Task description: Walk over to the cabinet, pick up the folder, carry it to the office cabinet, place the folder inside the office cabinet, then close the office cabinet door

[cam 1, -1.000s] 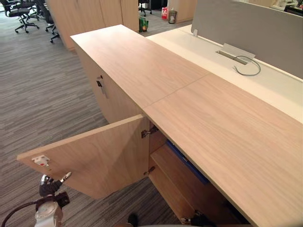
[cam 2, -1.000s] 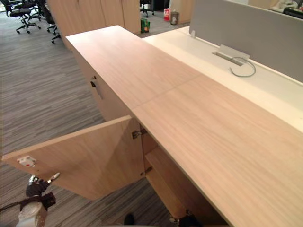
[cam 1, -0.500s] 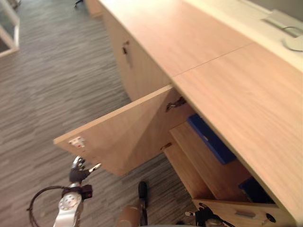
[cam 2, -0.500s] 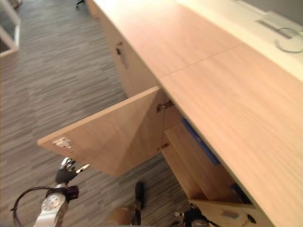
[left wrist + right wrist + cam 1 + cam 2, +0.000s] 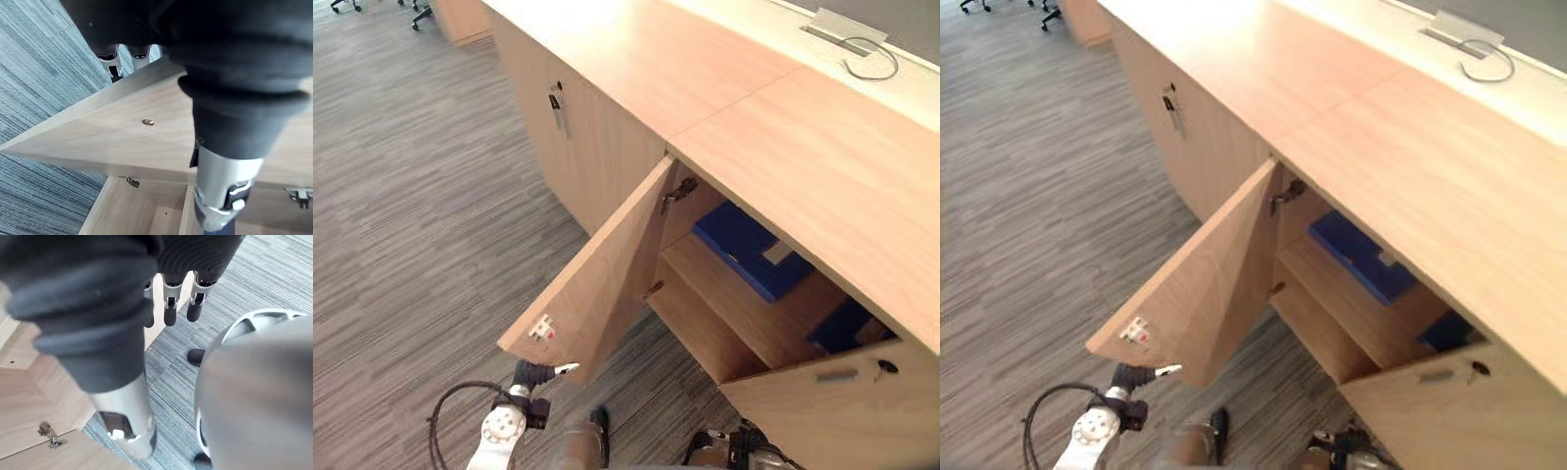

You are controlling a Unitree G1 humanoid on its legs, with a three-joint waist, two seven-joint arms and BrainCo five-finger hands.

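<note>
Eye views: flat blue folder (image 5: 744,253) lying on the shelf inside the open light-wood office cabinet (image 5: 822,157), left wrist view: left hand (image 5: 115,61) relaxed at the cabinet door (image 5: 122,132) edge, right wrist view: right hand (image 5: 168,308) loose, empty.

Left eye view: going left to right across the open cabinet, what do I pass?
open door → door hinge → blue folder lying on the shelf → second blue item, lower down and partly hidden
</note>
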